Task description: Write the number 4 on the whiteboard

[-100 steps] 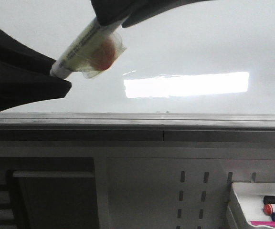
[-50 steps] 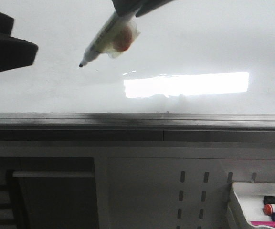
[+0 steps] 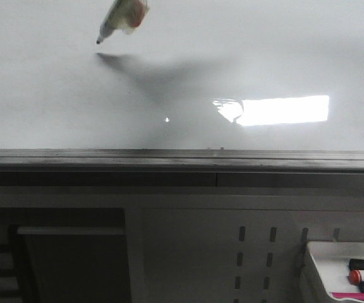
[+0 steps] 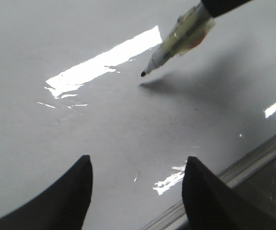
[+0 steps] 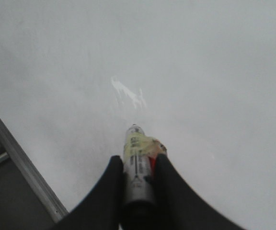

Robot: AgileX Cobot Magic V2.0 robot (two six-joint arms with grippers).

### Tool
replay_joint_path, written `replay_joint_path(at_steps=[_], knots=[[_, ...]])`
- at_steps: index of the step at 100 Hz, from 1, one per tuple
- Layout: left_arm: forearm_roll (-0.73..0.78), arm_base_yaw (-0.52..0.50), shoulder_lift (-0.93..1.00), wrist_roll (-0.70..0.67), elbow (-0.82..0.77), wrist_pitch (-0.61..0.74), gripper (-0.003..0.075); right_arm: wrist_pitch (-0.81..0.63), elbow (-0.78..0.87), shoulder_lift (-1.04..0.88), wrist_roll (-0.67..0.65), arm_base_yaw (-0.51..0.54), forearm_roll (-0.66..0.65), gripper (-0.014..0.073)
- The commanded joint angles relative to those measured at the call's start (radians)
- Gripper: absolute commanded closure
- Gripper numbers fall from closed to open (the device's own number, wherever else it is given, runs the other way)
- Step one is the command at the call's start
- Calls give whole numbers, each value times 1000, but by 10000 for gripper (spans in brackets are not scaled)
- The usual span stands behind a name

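Whiteboard (image 3: pixel 245 57): glossy white, standing upright, filling the upper part of the front view; dark grey edge rail (image 3: pixel 182 161) along its lower edge. A bright rectangular glare sits toward the lower right of the board. No written stroke of the number 4 can be made out on the surface in any view.

Marker (image 3: pixel 120 17): pale barrel with clear tape and an orange-red patch wrapped round it, uncapped, dark tip pointing down and toward the left edge of the whiteboard. The tip stands just off the surface near the upper left area, with its shadow close beneath; whether it touches cannot be told.

Right gripper (image 5: pixel 139 177): jaws narrow, clamped on the marker barrel, the tip projecting beyond them toward the whiteboard.

Left gripper (image 4: pixel 137 191): jaws spread wide, nothing between them, hanging in front of bare whiteboard near the edge rail; the marker tip is well apart from them, higher up the board.

Small white tray (image 3: pixel 315 259): below the whiteboard at the lower right, holding several markers, red, blue and black caps showing.
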State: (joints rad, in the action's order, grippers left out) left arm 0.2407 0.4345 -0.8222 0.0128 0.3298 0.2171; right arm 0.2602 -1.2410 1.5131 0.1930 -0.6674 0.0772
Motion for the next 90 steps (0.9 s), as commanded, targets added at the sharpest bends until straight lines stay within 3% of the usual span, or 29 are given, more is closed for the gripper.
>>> replay_joint_path(at_steps=[1,35,65,90], knots=[[-18,-2,8,-2,28,64,332,-62,-9,-4,11,6,-8,658],[-18,-2,8,-2,28,64,332,-37,69,-5,11,-29,28,658],[-18,-2,8,-2,28,64,332,150,78,-105,11,50,-1,658],[-18,-2,8,-2,28,64,332,43,27,-114,11,-30,-8,658]])
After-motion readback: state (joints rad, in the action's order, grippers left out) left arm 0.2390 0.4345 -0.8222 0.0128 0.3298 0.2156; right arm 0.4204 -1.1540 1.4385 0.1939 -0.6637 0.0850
